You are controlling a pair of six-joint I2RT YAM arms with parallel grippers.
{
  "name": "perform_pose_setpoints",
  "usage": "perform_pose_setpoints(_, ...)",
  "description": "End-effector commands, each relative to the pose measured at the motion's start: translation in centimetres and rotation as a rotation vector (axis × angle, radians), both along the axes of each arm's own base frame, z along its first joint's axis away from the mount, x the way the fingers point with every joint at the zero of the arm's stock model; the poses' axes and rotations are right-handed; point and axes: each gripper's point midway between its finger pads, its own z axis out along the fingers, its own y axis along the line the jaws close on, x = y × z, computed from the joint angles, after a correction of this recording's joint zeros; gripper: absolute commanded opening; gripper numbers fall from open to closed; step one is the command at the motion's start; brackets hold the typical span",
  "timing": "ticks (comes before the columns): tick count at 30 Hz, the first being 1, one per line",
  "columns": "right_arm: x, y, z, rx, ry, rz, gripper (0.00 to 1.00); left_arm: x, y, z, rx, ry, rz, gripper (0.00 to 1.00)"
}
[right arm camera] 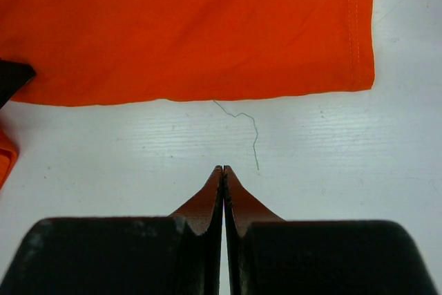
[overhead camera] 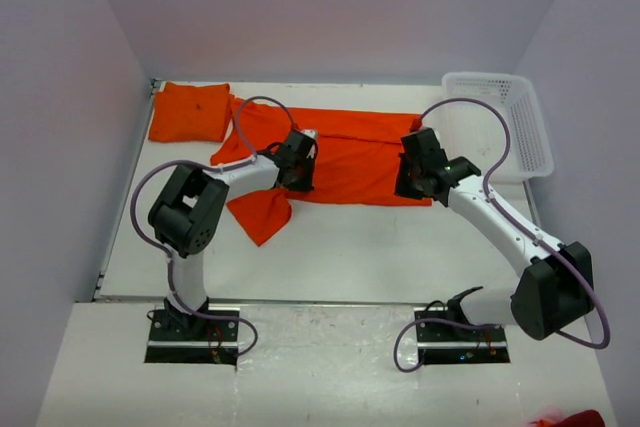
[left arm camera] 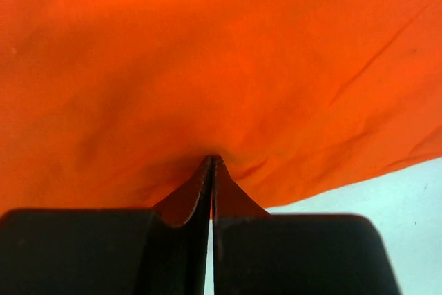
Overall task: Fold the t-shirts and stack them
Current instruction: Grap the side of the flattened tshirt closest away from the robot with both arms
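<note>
Orange t-shirt (left arm camera: 221,67) pinched in left pincer (left arm camera: 211,161); right pincer (right arm camera: 222,169) closed, empty.

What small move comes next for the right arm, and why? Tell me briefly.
Probably open the right jaws and ease forward to the shirt hem. They are shut on nothing over bare table, short of that hem, while the left jaws seem to pinch the cloth.

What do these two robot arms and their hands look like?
The left arm and right arm have white links with chunky black joints; a thin purple cable loops along each. The left hand and right hand are black, with two flat fingers tapering to points, brownish inside.
</note>
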Motion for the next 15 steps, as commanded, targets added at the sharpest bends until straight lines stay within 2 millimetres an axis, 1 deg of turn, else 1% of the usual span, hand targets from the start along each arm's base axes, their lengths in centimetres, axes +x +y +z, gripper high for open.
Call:
perform_pose_setpoints(1, 0.3, -0.4, 1.0, -0.005, -0.033, -0.015, 0.00, 0.3, -0.4, -0.4, -0.007, -0.015, -0.006, 0.00)
perform_pose_setpoints(2, 0.5, -0.3, 1.0, -0.008, -0.029, -0.020, 0.00, -0.2, -0.1, -0.7, -0.003, -0.003, 0.001, 0.00)
perform_pose_setpoints(3, 0.5, -0.2, 1.0, -0.006, -0.024, -0.026, 0.00, -0.5, 0.2, -0.6, -0.003, -0.003, 0.010, 0.00)
perform_pose_setpoints(4, 0.6, -0.2, 0.8, -0.007, -0.014, -0.030, 0.00, -1.6, 0.9, -1.5, 0.012, 0.025, 0.026, 0.00)
perform_pose_setpoints(5, 0.7, -0.1, 0.5, -0.009, 0.001, -0.037, 0.00, -2.0, 1.5, -1.7, 0.021, 0.029, 0.041, 0.00)
perform_pose_setpoints(6, 0.8, -0.1, 0.3, -0.006, 0.010, -0.048, 0.00, -2.5, 1.7, -1.3, 0.013, 0.027, 0.048, 0.00)
perform_pose_setpoints(7, 0.8, -0.1, -0.1, -0.009, 0.024, -0.053, 0.00, -3.7, 2.5, -2.2, 0.026, 0.056, 0.062, 0.00)
perform_pose_setpoints(8, 0.8, 0.0, -0.4, -0.009, 0.036, -0.061, 0.00, -4.4, 2.8, -2.3, 0.021, 0.067, 0.065, 0.00)
perform_pose_setpoints(9, 0.8, 0.0, -1.0, -0.012, 0.058, -0.076, 0.00, -4.8, 2.8, -1.6, 0.004, 0.058, 0.065, 0.00)
perform_pose_setpoints(10, 0.7, 0.0, -1.3, -0.012, 0.070, -0.083, 0.00, -6.0, 3.6, -2.3, 0.012, 0.081, 0.072, 0.00)
perform_pose_setpoints(11, 0.5, 0.0, -1.9, -0.013, 0.085, -0.090, 0.03, -6.4, 3.9, -2.3, 0.011, 0.080, 0.075, 0.00)
perform_pose_setpoints(12, 0.4, 0.1, -2.2, -0.007, 0.092, -0.096, 0.13, -6.6, 4.0, -1.6, 0.001, 0.067, 0.076, 0.00)
perform_pose_setpoints(13, 0.0, -0.1, -2.9, -0.010, 0.110, -0.101, 0.19, -7.5, 4.5, -2.1, 0.010, 0.081, 0.077, 0.00)
perform_pose_setpoints(14, -0.2, -0.1, -3.2, -0.011, 0.119, -0.105, 0.24, -7.7, 4.8, -2.0, 0.013, 0.076, 0.080, 0.00)
perform_pose_setpoints(15, -0.3, -0.4, -3.5, -0.019, 0.123, -0.120, 0.30, -7.7, 4.9, -1.3, 0.004, 0.060, 0.084, 0.00)
